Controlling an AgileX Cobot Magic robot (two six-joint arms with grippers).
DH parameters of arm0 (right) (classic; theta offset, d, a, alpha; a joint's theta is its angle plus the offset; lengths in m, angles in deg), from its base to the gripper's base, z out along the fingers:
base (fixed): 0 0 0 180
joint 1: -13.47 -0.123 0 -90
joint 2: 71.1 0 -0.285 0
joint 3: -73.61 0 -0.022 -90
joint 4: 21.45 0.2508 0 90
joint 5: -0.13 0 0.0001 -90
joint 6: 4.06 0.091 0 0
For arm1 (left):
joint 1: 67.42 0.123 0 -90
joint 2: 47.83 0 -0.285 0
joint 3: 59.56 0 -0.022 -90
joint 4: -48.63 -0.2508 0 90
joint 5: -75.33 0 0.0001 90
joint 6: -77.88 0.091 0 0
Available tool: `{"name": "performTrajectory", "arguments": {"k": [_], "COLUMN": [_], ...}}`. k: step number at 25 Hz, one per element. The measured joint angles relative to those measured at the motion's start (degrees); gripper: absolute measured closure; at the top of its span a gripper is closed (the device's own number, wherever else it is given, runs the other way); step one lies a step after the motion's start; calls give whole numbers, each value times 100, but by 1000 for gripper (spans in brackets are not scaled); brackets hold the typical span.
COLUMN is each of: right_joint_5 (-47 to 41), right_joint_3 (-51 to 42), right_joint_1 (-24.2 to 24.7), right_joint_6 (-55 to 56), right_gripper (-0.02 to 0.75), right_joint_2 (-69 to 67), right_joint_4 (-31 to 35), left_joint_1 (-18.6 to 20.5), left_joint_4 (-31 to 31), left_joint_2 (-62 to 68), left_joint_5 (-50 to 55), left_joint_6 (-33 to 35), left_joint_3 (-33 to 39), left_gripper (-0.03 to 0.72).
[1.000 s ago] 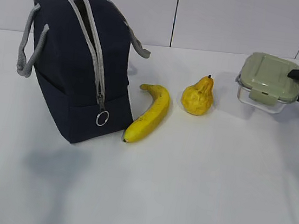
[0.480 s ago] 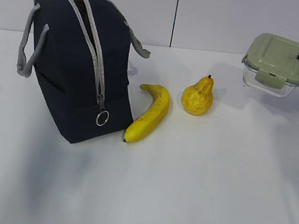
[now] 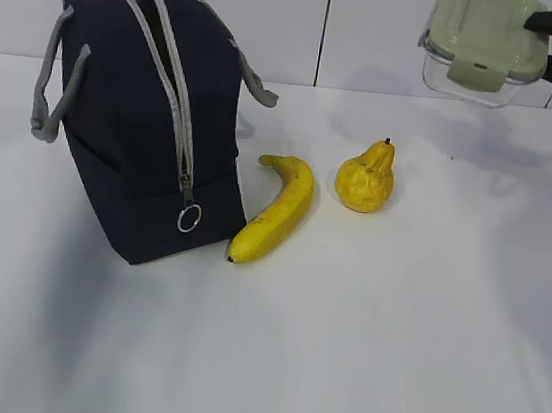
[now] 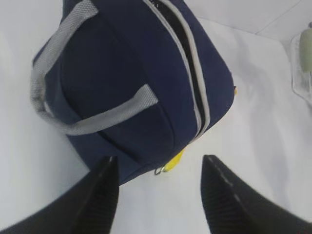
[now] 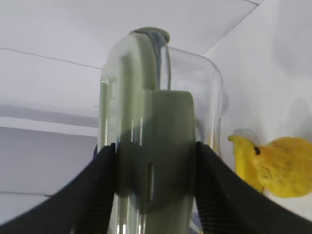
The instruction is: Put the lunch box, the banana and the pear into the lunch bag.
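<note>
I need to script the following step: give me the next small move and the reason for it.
Probably carry the lunch box leftward toward the lunch bag. The right gripper holds it clamped, lifted well above the table, while the bag's zipper gapes open at the top far to the left. The banana and pear lie on the table between.

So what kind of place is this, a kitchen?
More likely a lab test bench: a bare white table, plain white wall panels, and only a lunch bag, banana and pear set out.
</note>
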Motion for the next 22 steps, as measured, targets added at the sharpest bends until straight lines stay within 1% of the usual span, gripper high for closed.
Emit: {"name": "performTrajectory", "arguments": {"k": [2,5,10,13,18,22], "right_joint_5": [-23,-49,-130,-153,-168,-168], "right_joint_3": [266,617,953,1003,1012,1012], "right_joint_1": [-88,-245,-549,-706,-817,-876], "right_joint_6": [147,331,596,624,657,667], "right_gripper": [360,360,360,360,361,362], "right_joint_2": [0,0,0,0,0,0], "right_joint_4": [-48,-118,-271,-304,-317,-317], "left_joint_1": [0,-175,-686,-902,-960,-960], "left_joint_4": [286,635,758,756,756,756], "left_joint_2": [347,767,1327,1598,1971,2271], "left_joint_5": [0,-136,-517,-815,-1072,-1116], "left_joint_6": [119,314,477,503,514,514], "left_joint_3": [-141,-265,-326,-326,-381,-613], "left_gripper": [282,277,268,264,228,207]}}
